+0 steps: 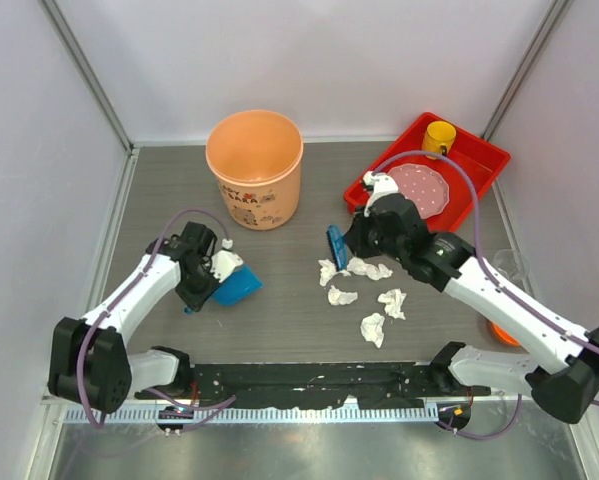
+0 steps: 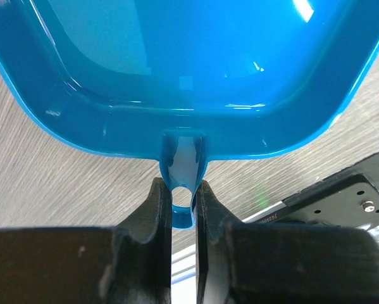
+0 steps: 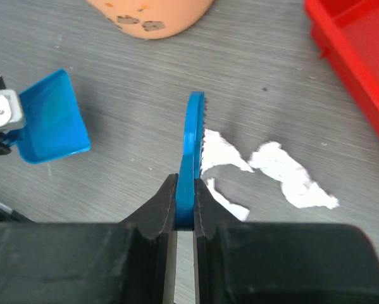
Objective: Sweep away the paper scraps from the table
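Note:
Several white paper scraps (image 1: pixel 369 268) lie in a loose group on the grey wood-grain table (image 1: pixel 279 330), right of centre. My right gripper (image 1: pixel 351 243) is shut on a blue brush (image 1: pixel 335 246) that is held up in the air at the left edge of the scraps. In the right wrist view the brush (image 3: pixel 192 133) only overlaps a scrap (image 3: pixel 221 149) on its right. My left gripper (image 1: pixel 207 275) is shut on the handle of a blue dustpan (image 1: pixel 241 287). The left wrist view shows the dustpan (image 2: pixel 189 63) on the table, with no scraps visible in it.
An orange bucket (image 1: pixel 254 165) stands at the back centre. A red tray (image 1: pixel 479 150) at the back right holds a pink plate (image 1: pixel 424 187) and a yellow cup (image 1: pixel 440 136). A clear plastic cup (image 1: pixel 509 265) stands by the right wall.

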Controlling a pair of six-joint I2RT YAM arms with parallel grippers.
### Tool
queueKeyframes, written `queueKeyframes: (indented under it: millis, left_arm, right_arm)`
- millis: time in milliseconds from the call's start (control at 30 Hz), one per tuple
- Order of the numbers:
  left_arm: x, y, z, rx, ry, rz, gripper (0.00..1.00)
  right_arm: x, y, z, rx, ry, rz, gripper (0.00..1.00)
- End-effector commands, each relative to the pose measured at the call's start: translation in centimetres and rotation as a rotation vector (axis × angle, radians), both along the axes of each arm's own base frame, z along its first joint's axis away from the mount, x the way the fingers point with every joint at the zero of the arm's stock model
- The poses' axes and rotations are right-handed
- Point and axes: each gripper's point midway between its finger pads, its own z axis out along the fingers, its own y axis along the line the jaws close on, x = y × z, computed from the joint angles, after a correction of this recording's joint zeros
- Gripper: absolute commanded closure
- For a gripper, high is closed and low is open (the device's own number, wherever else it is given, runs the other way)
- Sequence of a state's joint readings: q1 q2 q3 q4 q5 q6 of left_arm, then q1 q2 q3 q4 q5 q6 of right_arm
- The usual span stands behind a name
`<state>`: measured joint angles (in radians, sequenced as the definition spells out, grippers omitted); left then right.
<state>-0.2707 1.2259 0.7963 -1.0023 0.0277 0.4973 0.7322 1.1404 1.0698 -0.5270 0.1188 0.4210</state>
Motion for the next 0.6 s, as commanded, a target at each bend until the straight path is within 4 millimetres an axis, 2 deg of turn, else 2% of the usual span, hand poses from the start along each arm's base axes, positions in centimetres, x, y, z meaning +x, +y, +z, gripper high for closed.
queueKeyframes:
  millis: [0,100,167,267,367,467,500,567]
  left_arm:
    - [-0.5,-2.4,0.2,-0.058,0.021,-0.136,1.0]
    - [-1.2,-4.2,-0.4,-0.047,0.038,-0.247,1.0]
    - [-1.3,-5.4,-0.6,-0.046,0.042,-0.312,1.0]
    - [-1.3,-6.4,-1.3,-0.039,0.078,-0.358,1.0]
    - [-0.9,-7.0,-2.1,-0.015,0.116,-0.369,1.0]
    - [-0.1,-7.8,-2.4,0.002,0.127,-0.377,1.0]
    - [0.1,-8.1,-2.5,0.001,0.124,-0.383,1.0]
    - [0.8,-8.7,-2.7,-0.001,0.107,-0.377,1.0]
  right_arm:
    - [-0.8,-6.1,-1.1,-0.242,0.003,-0.148,0.99]
    - [-2.3,-8.6,-3.5,-0.33,0.068,-0.201,0.99]
    - [-3.0,-9.2,-4.5,-0.333,0.08,-0.206,0.99]
    - [-3.0,-9.7,-4.8,-0.325,0.067,-0.241,0.99]
    - [-1.9,-9.8,-4.2,-0.35,0.016,-0.247,0.99]
    - [-0.2,-8.3,-4.5,-0.395,-0.064,-0.141,0.99]
    - [1.0,-7.5,-4.0,-0.404,-0.127,-0.105,0.99]
    - [1.9,-6.9,-4.4,-0.401,-0.16,-0.091,0.99]
